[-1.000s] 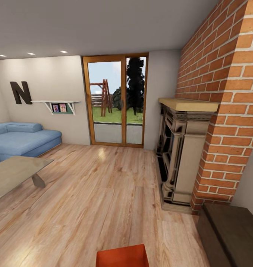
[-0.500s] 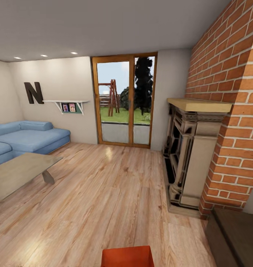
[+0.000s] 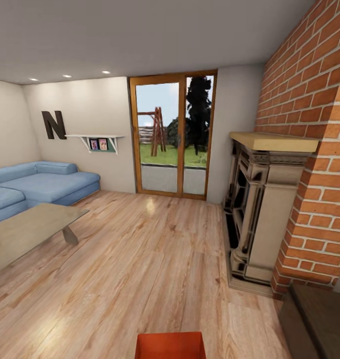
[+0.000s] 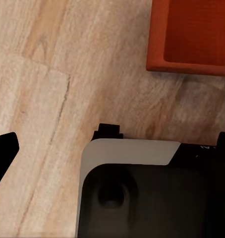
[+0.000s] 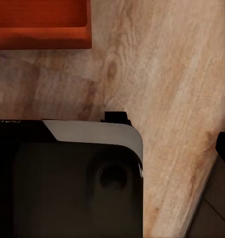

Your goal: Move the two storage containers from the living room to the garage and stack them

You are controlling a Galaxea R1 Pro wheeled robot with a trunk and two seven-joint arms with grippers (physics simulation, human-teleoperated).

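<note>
Light, glossy wood-plank floor across the living room. Rough red-brick chimney wall right of the glazed wooden door, carved stone fireplace at its foot. Soft blue sofa left of the door; flat grey table before it. Orange-red, smooth, flared-wall storage container on the planks, nearest the camera. End effector state on either arm: open and empty.
</note>
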